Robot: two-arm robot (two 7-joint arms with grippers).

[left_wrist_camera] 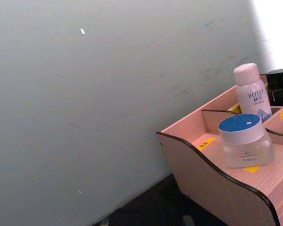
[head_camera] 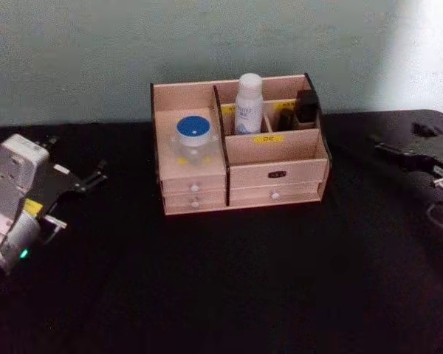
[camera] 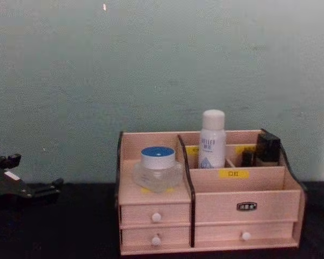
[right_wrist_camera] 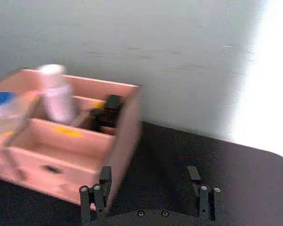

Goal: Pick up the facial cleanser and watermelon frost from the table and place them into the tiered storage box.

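- On the left shelf of the tiered storage box (head_camera: 240,151), above the small drawers, sits a clear jar with a blue lid (head_camera: 193,139); whether it is the facial cleanser or the watermelon frost cannot be read.
- Behind the middle divider, in a rear compartment, a white bottle (head_camera: 248,103) stands upright, its cap rising above the back wall.
- Farther right in the rear row stands a small dark container (head_camera: 306,108), which looks to be no part of the task.
- Around the box, the black surface (head_camera: 229,280) carries no loose item, so both things named in the task appear to be already stowed.
- Well to the left of the box, the left gripper (head_camera: 80,181) hovers low over the surface, holding nothing; I cannot tell whether its fingers are spread or together.
- Off to the right of the box, the right gripper (right_wrist_camera: 151,197) hangs apart from it, its fingers (right_wrist_camera: 105,180) spread wide and gripping nothing.
- Judging from this layout, the placing looks finished, and little seems left beyond parking the arms.
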